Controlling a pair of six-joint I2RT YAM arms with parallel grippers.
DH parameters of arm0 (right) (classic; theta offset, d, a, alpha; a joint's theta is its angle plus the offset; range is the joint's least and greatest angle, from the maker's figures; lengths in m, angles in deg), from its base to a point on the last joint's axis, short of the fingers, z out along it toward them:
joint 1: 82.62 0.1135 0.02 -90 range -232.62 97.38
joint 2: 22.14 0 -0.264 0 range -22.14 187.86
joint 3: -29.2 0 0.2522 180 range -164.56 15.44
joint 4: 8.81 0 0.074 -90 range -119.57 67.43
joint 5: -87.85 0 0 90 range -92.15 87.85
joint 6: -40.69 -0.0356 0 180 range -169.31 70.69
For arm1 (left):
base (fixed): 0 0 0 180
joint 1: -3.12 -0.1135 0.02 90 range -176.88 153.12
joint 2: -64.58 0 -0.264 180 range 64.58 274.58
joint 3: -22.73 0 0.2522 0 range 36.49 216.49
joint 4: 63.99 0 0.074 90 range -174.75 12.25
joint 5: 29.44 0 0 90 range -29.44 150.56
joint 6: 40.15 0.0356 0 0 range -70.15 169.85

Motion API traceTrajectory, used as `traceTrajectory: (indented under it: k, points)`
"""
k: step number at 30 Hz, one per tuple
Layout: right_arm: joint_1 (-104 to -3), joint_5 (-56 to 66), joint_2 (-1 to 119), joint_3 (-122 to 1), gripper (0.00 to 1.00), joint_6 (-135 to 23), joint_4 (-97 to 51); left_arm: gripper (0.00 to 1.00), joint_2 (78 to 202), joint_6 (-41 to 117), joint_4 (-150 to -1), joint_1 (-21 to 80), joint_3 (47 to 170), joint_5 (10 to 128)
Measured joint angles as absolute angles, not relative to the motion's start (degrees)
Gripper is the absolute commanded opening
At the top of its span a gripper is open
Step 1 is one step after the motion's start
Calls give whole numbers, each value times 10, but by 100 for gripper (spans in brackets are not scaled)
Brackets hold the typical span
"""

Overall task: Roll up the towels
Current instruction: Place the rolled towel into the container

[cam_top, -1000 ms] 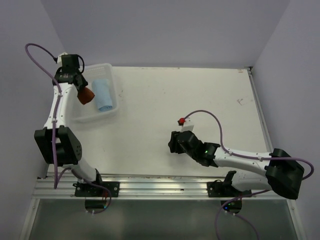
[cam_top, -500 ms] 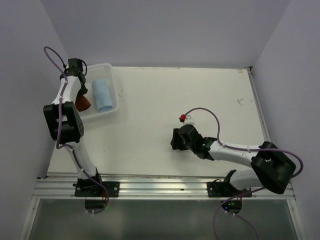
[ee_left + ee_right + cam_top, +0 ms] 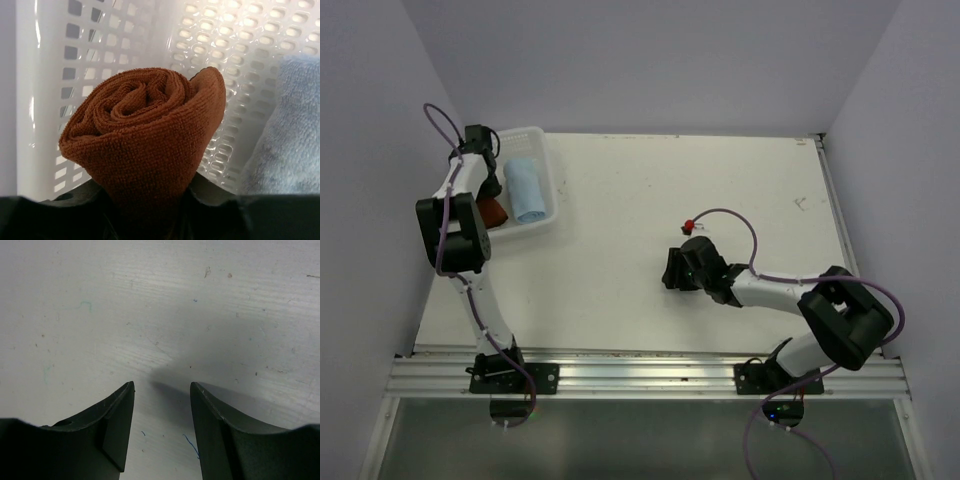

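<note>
Left arm (image 3: 453, 228) folded above basket (image 3: 520, 131), pincer (image 3: 150, 200) clamping rust towel (image 3: 145, 135)

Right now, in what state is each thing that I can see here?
brown towel: rolled, held inside the basket.
blue towel: rolled, lying in the basket.
basket: upright on the table.
left gripper: shut on the brown towel.
right gripper: open, empty, over bare table.
</note>
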State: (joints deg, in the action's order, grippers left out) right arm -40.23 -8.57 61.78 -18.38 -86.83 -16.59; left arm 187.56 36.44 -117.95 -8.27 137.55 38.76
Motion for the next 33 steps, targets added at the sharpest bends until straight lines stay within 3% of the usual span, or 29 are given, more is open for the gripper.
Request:
traceTrajectory:
  k: [11,21,33]
  points:
    - [-418,-70,635,-195,53,-863,-152,52,1909,373,-1153,-83,1380,400]
    - [-421,-67,646,-204,53,-863,-148,75,1918,374,-1144,-83,1380,407]
    - [-422,-67,630,-204,53,-857,-163,81,1889,369,-1153,-97,1405,429]
